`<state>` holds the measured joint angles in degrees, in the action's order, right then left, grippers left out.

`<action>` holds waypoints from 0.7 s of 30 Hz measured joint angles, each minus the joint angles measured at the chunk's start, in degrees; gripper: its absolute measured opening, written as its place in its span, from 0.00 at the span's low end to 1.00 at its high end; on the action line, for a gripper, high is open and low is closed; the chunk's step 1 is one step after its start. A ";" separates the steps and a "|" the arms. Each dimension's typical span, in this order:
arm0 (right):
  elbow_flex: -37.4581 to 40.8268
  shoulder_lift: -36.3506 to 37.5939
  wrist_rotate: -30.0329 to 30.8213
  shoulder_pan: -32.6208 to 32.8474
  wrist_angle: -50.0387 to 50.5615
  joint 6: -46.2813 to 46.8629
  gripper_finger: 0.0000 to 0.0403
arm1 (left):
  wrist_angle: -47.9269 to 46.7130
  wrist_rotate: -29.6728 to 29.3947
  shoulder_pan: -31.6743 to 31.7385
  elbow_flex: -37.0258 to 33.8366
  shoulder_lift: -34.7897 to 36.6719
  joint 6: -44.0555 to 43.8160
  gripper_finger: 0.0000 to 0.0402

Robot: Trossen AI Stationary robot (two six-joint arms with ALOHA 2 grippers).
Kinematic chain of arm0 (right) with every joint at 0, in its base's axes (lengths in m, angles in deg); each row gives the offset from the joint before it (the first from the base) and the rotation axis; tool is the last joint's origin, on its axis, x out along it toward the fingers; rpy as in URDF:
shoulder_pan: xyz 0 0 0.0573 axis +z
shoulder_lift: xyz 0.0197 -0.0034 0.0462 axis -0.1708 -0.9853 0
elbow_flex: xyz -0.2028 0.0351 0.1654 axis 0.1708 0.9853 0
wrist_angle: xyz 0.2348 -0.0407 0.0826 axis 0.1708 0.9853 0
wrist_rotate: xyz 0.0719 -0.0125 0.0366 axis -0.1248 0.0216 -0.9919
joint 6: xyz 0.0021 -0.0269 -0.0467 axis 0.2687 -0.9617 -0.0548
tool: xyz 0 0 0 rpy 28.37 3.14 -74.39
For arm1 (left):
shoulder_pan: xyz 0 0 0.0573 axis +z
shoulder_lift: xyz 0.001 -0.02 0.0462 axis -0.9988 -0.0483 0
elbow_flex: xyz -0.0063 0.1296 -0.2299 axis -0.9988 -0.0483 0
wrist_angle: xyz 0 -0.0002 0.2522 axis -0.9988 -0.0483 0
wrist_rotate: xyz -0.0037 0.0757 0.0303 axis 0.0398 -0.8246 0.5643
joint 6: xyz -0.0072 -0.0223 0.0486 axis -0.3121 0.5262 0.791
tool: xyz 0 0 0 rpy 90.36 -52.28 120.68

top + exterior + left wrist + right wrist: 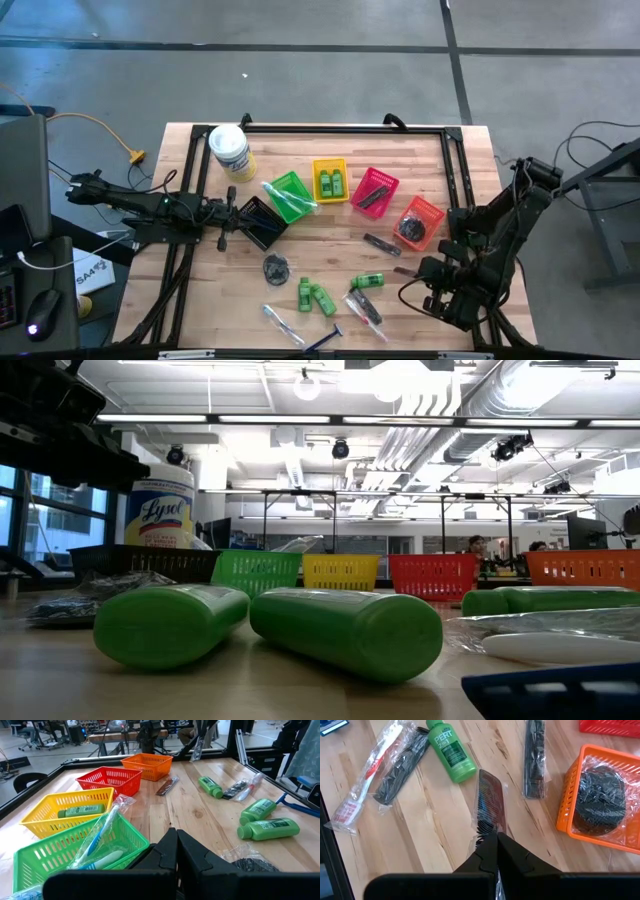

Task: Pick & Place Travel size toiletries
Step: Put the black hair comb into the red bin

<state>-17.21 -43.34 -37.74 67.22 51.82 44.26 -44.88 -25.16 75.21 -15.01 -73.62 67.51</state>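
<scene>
My right gripper [493,838] [416,268] hangs over the table's right part, shut on a black comb [489,795] in a clear wrapper. Loose on the wood lie green mini bottles [313,296] [368,281], a second comb [382,243], a dark coiled bundle [277,267], clear tubes [280,322] and a blue razor [325,341]. Another coiled bundle [600,800] lies in the orange basket [418,222]. My left gripper [230,216] [175,837] waits shut at the table's left, beside the black basket [262,222]. My right gripper pinches the wrapped comb by its near end [485,826] between the two fingers. The fingers slant down from above, and the comb sticks out sideways from their tips, across them. Whether the comb's far end [487,774] touches the wood, I cannot tell.
Green [288,195], yellow [330,180] and red [374,190] baskets stand in a row across the middle, some with items inside. A white tub [229,150] stands at the far left. A wrapped toothbrush [365,775] and another comb [402,765] lie near the right gripper.
</scene>
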 joint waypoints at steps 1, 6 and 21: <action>0.00 0.00 -0.07 0.00 -0.04 0.00 0.01 | 0.00 0.00 0.00 0.00 -0.01 0.00 0.00; 0.00 0.00 -0.18 0.00 -0.06 -0.20 0.01 | -0.13 -0.02 0.01 0.00 -0.01 0.20 0.00; 0.00 0.00 0.89 0.00 -0.09 -2.88 0.01 | 0.07 -4.44 -0.01 0.00 0.00 0.62 0.00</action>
<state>-17.21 -43.34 -36.85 67.22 51.73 41.37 -44.81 -29.59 75.20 -15.01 -73.62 68.13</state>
